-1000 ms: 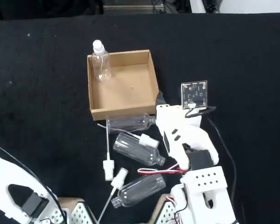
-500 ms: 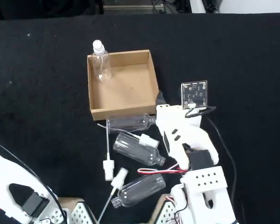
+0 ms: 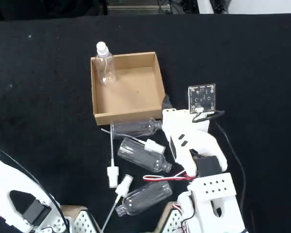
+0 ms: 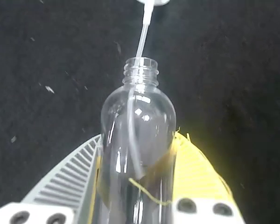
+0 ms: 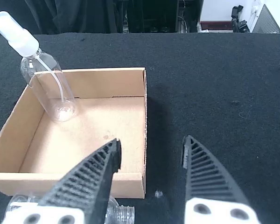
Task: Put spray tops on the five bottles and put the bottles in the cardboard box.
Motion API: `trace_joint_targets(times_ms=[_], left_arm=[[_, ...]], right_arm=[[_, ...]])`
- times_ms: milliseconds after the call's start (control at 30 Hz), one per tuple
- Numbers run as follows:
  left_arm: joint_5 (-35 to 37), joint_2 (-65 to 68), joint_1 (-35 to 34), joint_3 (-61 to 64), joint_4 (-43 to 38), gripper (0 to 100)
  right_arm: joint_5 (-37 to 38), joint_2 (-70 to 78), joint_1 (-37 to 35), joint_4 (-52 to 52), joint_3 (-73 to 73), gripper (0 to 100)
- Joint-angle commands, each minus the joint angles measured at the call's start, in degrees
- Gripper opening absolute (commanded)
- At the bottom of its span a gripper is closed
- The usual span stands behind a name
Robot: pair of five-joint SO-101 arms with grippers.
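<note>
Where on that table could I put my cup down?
The black cloth left of the brown cardboard box is bare, as is the cloth right of the white arm. The box floor is mostly free beside one capped clear bottle. Between box and arms it is crowded: loose bottles, spray tops, an uncapped bottle in the left gripper.

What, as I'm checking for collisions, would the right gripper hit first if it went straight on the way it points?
Probably the cardboard box: the open right gripper points at its near corner, though height is unclear.
</note>
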Motion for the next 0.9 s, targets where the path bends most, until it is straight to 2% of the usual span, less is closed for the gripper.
trace_joint_targets(times_ms=[0, 133, 567, 867], left_arm=[[-0.2, -1.1, 1.7, -7.0, 5.4, 4], [-0.2, -1.1, 1.9, -8.9, 8.3, 4], [-0.6, -1.3, 2.3, -9.2, 10.6, 3], [-0.2, -1.3, 3.6, -15.7, 18.9, 3]], right_arm=[[0.0, -1.5, -0.6, -1.2, -0.5, 19.8], [0.0, -1.5, -0.6, -1.2, -0.5, 19.8], [0.0, -1.5, -0.6, -1.2, -0.5, 19.8], [0.0, -1.5, -0.6, -1.2, -0.5, 19.8]])
